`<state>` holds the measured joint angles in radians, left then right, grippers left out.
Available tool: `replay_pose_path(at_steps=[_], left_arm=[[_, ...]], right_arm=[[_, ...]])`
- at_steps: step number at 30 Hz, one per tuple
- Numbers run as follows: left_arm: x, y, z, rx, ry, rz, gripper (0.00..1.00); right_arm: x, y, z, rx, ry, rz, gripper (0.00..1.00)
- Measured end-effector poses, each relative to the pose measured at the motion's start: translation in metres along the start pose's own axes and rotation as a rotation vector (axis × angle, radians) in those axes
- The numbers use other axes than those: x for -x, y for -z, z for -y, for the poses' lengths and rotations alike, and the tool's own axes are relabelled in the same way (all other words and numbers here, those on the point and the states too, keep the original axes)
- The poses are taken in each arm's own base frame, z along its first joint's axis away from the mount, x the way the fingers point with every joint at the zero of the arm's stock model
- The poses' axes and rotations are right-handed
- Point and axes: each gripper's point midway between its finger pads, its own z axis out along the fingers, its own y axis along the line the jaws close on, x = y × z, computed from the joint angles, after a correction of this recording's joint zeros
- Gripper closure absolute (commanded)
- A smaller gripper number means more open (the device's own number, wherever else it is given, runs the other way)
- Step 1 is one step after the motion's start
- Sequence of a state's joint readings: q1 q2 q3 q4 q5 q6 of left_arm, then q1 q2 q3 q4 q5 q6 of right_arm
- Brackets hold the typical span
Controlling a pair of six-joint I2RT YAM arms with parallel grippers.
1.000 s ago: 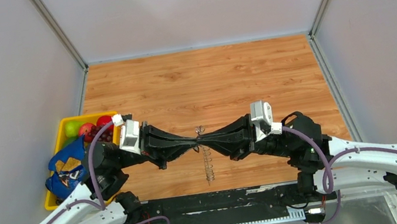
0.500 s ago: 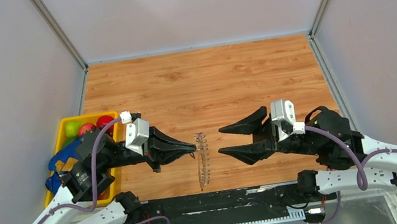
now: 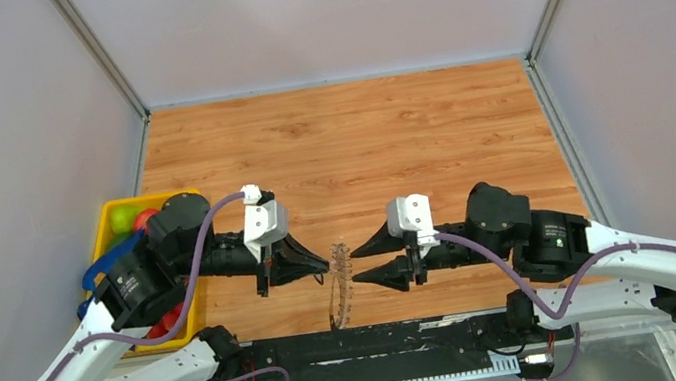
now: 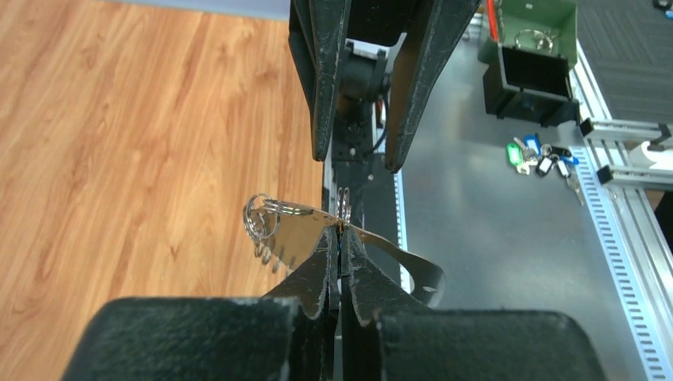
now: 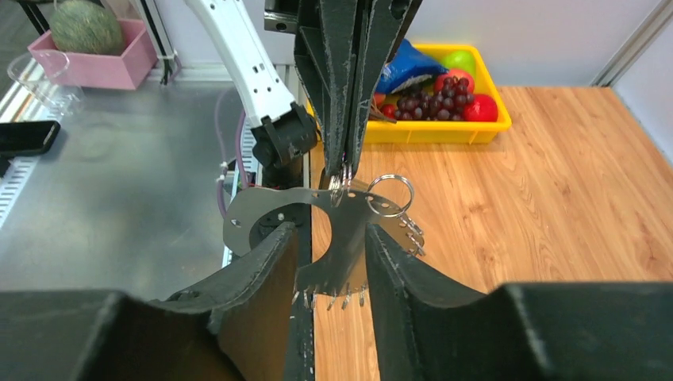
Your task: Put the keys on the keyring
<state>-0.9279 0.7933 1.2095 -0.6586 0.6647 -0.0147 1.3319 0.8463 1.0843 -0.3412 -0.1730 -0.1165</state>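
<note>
Wooden tabletop (image 3: 356, 137), grey walls (image 3: 337, 9); left gripper (image 3: 328, 269) pinches keyring (image 3: 337, 297), right gripper (image 3: 357, 260) half-open beside it.

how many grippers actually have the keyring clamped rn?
1. Left gripper: jaws shut on the keyring at its edge, beside the small rings. Right gripper: jaws open, just short of the keyring, not clamping.

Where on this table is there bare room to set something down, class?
The far half of the table, up to the back rail, is bare wood. Crowded: the near middle, where the left gripper and right gripper meet at the keyring, and the left edge by the yellow bin.
</note>
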Motion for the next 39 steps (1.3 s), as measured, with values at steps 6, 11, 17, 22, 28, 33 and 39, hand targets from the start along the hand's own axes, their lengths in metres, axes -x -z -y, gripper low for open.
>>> replay_pose_path(at_steps=[6, 11, 17, 22, 28, 33, 39], left_arm=[[-0.017, 0.005, 0.0, 0.005, 0.012, -0.092, 1.0], [-0.025, 0.009, -0.001, 0.016, 0.009, -0.129, 1.0], [-0.032, 0.011, -0.002, 0.029, 0.006, -0.154, 1.0], [-0.033, 0.014, -0.003, 0.041, -0.003, -0.156, 1.0], [-0.031, 0.017, -0.002, 0.05, -0.014, -0.143, 1.0], [-0.029, 0.019, -0.001, 0.052, -0.021, -0.135, 1.0], [-0.029, 0.02, 0.0, 0.055, -0.022, -0.133, 1.0]], right_arm=[[-0.006, -0.013, 0.005, -0.007, 0.008, -0.054, 0.63], [-0.004, -0.021, 0.007, -0.012, 0.005, -0.072, 0.64], [-0.016, -0.031, 0.009, -0.013, -0.01, -0.116, 0.66], [-0.023, -0.038, 0.008, -0.009, -0.029, -0.148, 0.67], [-0.022, -0.042, 0.007, -0.001, -0.044, -0.15, 0.69], [-0.022, -0.045, 0.005, 0.012, -0.055, -0.151, 0.71], [-0.022, -0.049, 0.002, 0.029, -0.066, -0.151, 0.71]])
